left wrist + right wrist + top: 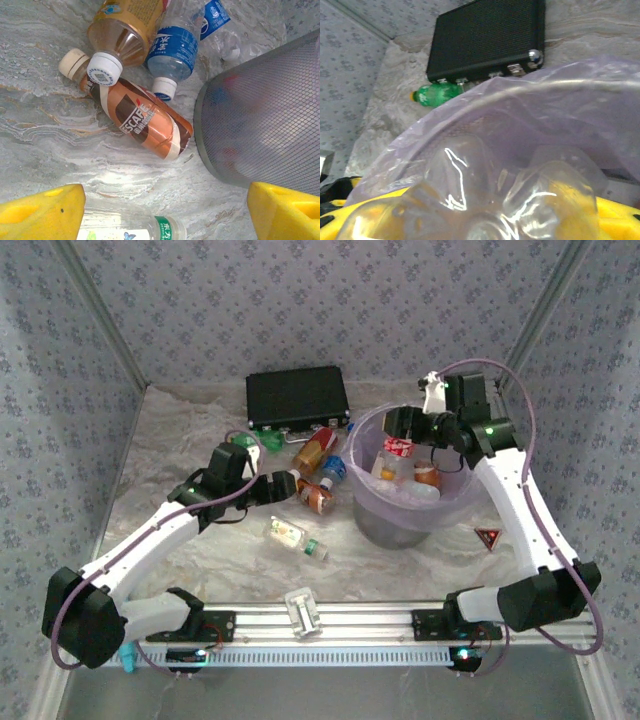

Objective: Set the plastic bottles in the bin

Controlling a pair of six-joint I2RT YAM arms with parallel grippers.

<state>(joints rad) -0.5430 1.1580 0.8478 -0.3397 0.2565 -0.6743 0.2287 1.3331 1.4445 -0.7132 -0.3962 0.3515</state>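
Brown bottle (145,125) lies flat mid-bench, just left of bin (260,115), cap end pointing away from it. Its long axis runs diagonal, closer to along the finger gap than across, so wrist likely needs a turn. Left fingers (45,212) spread open just short of it; left arm nearer. Right fingers (620,217) clamp clear bottle (485,200) over bin.

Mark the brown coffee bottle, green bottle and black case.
brown coffee bottle (144,124): left wrist view, label.
green bottle (438,93): right wrist view, body.
black case (297,398): top external view, lid.
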